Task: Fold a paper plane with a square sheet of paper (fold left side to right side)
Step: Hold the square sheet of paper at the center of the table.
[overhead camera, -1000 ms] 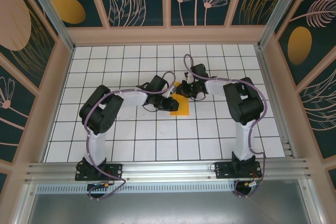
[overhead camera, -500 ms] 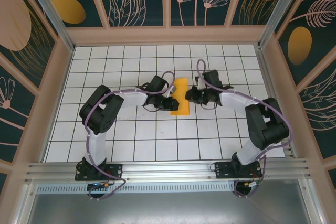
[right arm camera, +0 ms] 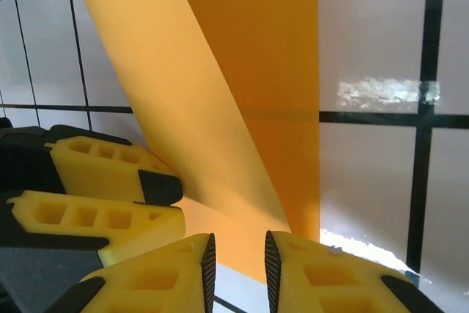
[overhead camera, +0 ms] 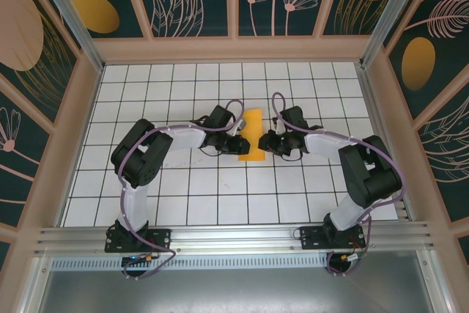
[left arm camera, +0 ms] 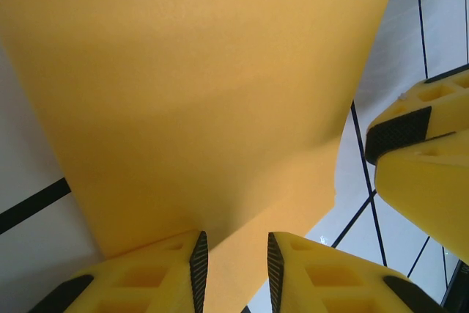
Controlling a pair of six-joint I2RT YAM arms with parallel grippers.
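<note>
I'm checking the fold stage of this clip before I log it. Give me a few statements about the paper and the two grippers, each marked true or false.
1. The sheet of paper lies open as a full flat square. False: it is folded into a narrow rectangle, with one flap raised.
2. The left gripper is at the paper's left edge and the right gripper is at its right edge. True.
3. The right gripper is parked beside its base at the near edge. False: it reaches out to the paper.
4. In the left wrist view, paper runs into the gap between the left gripper's fingers. True.
5. The paper rests on the white gridded table. True.
</note>
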